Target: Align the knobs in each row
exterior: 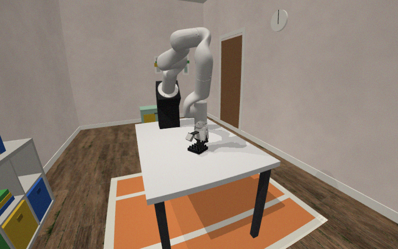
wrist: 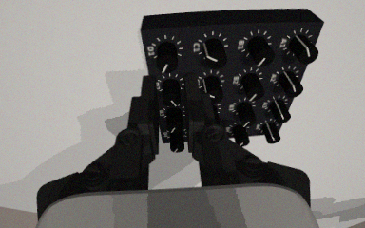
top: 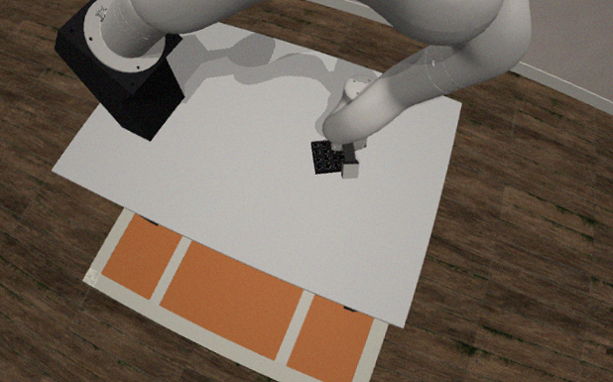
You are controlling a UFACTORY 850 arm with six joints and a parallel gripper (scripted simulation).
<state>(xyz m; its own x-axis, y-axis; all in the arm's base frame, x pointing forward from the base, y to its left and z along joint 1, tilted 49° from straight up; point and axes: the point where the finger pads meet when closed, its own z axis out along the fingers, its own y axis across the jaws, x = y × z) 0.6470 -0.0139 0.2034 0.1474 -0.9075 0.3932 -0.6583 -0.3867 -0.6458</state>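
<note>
The black knob box (top: 330, 158) stands on its feet on the white table, right of the middle; it also shows in the exterior view (exterior: 197, 148). In the wrist view the box (wrist: 228, 71) shows several black knobs with white lines and rings of marks. My gripper (wrist: 170, 91) is down over the box's left column of knobs in that view. Its two black fingers straddle a knob (wrist: 174, 119) there with a small gap on each side, so it is open. The fingers partly hide that column, so I cannot tell which knob it is. The arm hides the gripper (top: 344, 155) from above.
The black robot base (top: 115, 72) stands at the table's far left corner. The box sits well in from the table's right edge. An orange rug (top: 238, 303) lies on the floor under the table's front edge. A shelf with coloured bins (exterior: 17, 202) stands at the left.
</note>
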